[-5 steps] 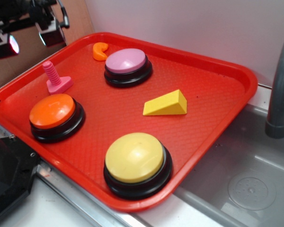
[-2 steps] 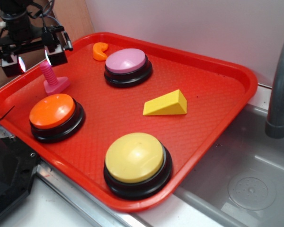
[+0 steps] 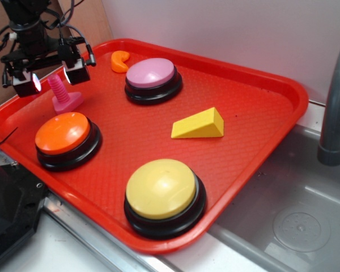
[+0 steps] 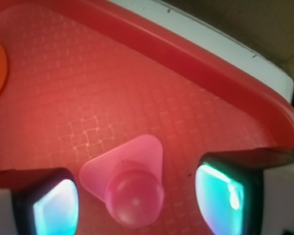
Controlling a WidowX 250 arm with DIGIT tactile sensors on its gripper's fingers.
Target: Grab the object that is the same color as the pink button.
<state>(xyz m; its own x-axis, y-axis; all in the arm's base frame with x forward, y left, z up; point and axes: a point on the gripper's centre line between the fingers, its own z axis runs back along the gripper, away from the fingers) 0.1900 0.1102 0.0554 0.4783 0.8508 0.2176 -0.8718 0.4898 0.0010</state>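
The object, a small hot-pink bolt (image 3: 62,94), stands upright on its flat base at the tray's left side. My gripper (image 3: 50,80) hangs open directly over it, one finger on each side of the ridged shaft, neither touching. From the wrist, the bolt (image 4: 130,183) shows top-down between my two glowing pads (image 4: 220,196), with a gap on both sides. The pink button (image 3: 152,74), a pale lilac dome on a black base, sits at the tray's back middle.
All lies on a red tray (image 3: 260,107). An orange button (image 3: 65,136) sits just in front of the bolt, a yellow button (image 3: 161,190) at the front, a yellow wedge (image 3: 199,124) mid-tray, an orange curved piece (image 3: 120,61) at the back. Sink and grey faucet (image 3: 335,107) right.
My gripper has come down and to the right from above the tray's back left corner, and now straddles the bolt's shaft. The bolt has shifted slightly left.
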